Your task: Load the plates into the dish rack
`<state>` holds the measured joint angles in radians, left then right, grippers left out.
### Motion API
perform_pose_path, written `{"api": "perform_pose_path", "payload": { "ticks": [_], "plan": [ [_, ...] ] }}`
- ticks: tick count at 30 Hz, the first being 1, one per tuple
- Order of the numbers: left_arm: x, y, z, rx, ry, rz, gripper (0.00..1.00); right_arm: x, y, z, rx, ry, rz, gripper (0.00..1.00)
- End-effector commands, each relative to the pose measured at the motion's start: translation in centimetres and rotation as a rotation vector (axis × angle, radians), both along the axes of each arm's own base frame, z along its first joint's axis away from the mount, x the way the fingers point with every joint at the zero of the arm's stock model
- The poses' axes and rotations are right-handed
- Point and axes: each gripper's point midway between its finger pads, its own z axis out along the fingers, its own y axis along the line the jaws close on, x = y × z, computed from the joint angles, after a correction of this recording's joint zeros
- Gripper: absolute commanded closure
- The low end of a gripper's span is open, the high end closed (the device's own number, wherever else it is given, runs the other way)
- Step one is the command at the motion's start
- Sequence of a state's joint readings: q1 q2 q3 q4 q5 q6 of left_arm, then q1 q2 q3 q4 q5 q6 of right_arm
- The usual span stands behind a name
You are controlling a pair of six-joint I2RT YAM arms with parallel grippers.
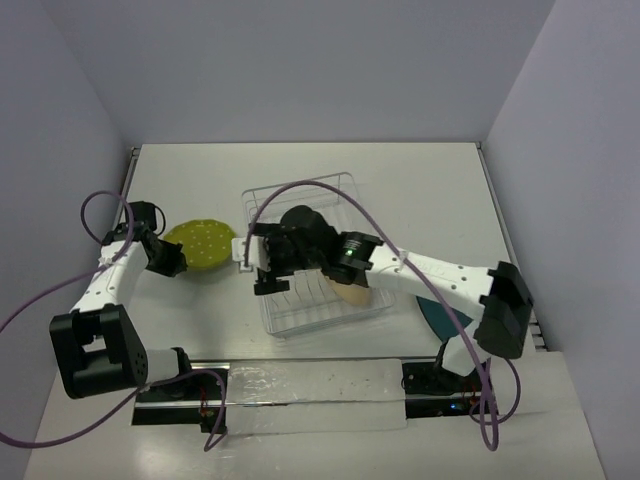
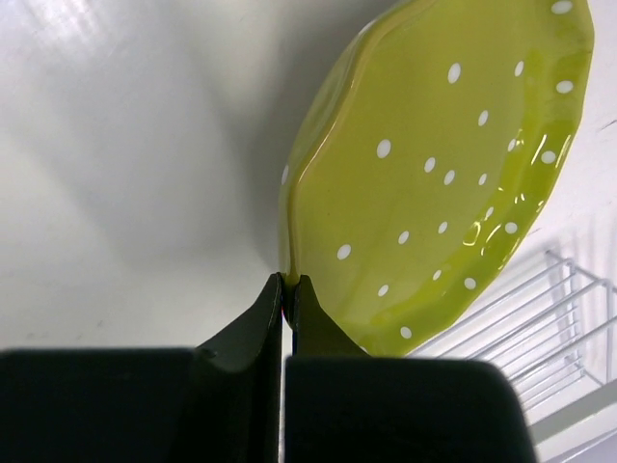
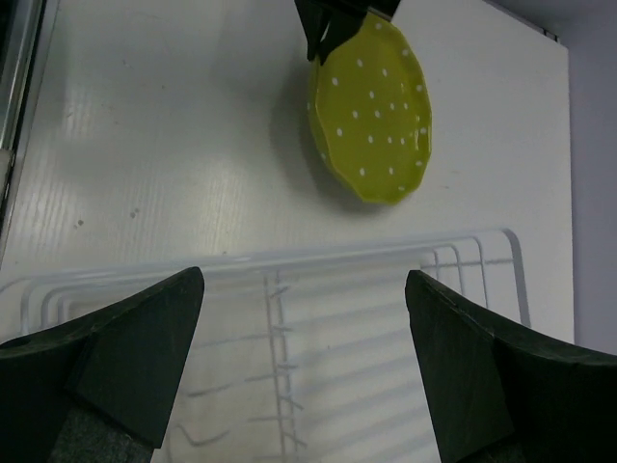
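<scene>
Top external view: dish rack (image 1: 312, 215) sits at table (image 1: 420, 190) centre, w/ both arms reaching in from the near edge. L gripper (image 1: 178, 258) is left of the rack and clenched on the rim of the yellow-green plate (image 1: 207, 243); this plate lies just beside the rack's left wall, outside it. Left wrist view confirms: fingers (image 2: 253, 333) closed tight on the scalloped rim, plate face w/ pale dots running up and to the right, rack wires at lower right. Plate is tilted, w/ a shadow on the table below it; whether its far rim touches the table cannot be told. R arm (image 1: 440, 275) spans the rack from the right, w/ R gripper (image 1: 258, 268) over the rack's left portion. Right wrist view: R gripper (image 3: 304, 357) is released, jaws spread wide, nothing between them, rack tines (image 3: 280, 333) directly below; the yellow-green plate (image 3: 371, 111) and the L gripper (image 3: 333, 21) appear beyond the rack's wall. Beige plate (image 1: 354, 293) shows in the rack's near-right area, mostly hidden under the R arm; its posture cannot be told. Teal plate (image 1: 432, 318) lies on the table right of the rack, outside it, approx. half covered by the R arm.
</scene>
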<state>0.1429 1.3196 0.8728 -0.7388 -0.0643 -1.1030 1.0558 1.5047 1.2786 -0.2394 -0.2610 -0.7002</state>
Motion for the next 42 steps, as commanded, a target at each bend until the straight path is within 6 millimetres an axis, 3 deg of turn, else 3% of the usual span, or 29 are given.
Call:
{"api": "perform_pose_path", "payload": {
  "ticks": [1,3,6,8,11,14,17,20,26,29,32,33,36,39,42],
  "plan": [
    [-0.2,-0.9,3.2,-0.03,-0.085,-0.006,1.0,0.7,5.0,0.3,0.0,-0.107,0.026,0.08],
    [-0.6,-1.1,3.5,-0.04,-0.091,-0.012,1.0,0.7,6.9,0.0,-0.01,-0.119,-0.007,0.08],
    [-1.3,-1.3,3.7,-0.046,-0.08,-0.015,1.0,0.5,9.2,-2.8,-0.043,-0.104,-0.054,0.08],
    [-1.7,-1.4,3.8,-0.047,-0.077,-0.013,1.0,0.9,9.8,-2.6,-0.012,-0.093,-0.134,0.09],
    [-2.2,-1.8,3.7,-0.067,-0.089,-0.007,1.0,0.7,10.7,-0.3,0.164,0.157,-0.297,0.08],
    [-2.4,-2.1,3.7,-0.086,-0.09,-0.002,1.0,-0.2,10.5,1.4,0.315,0.496,-0.48,0.04],
    [-2.3,-2.3,3.9,-0.101,-0.1,0.014,1.0,-0.7,10.2,1.2,0.391,0.788,-0.668,0.02],
    [-2.3,-2.2,4.4,-0.1,-0.118,0.023,1.0,0.5,9.4,0.3,0.439,0.955,-0.854,0.02],
    [-2.1,-2.1,5.3,-0.089,-0.148,0.009,1.0,1.8,8.2,-0.6,0.486,1.121,-0.996,0.0],
    [-1.7,-2.3,6.5,-0.098,-0.192,0.002,1.0,2.9,8.8,0.9,0.581,1.198,-1.0,0.0],
    [-1.7,-2.6,7.2,-0.119,-0.205,0.01,1.0,3.6,8.9,-0.8,0.544,1.19,-1.093,0.0],
    [-1.5,-2.7,7.6,-0.132,-0.217,0.021,1.0,4.2,9.0,-0.4,0.564,1.186,-1.125,0.0],
    [-1.1,-3.1,8.4,-0.172,-0.244,0.049,1.0,5.2,9.9,-3.5,0.56,1.295,-1.239,0.0],
    [-0.9,-3.0,8.8,-0.187,-0.249,0.072,1.0,5.1,11.7,-5.0,0.544,1.463,-1.223,0.0],
    [-1.3,-2.4,9.2,-0.158,-0.242,0.088,1.0,6.0,11.6,-5.9,0.539,1.401,-1.279,0.0]
  ]
}}
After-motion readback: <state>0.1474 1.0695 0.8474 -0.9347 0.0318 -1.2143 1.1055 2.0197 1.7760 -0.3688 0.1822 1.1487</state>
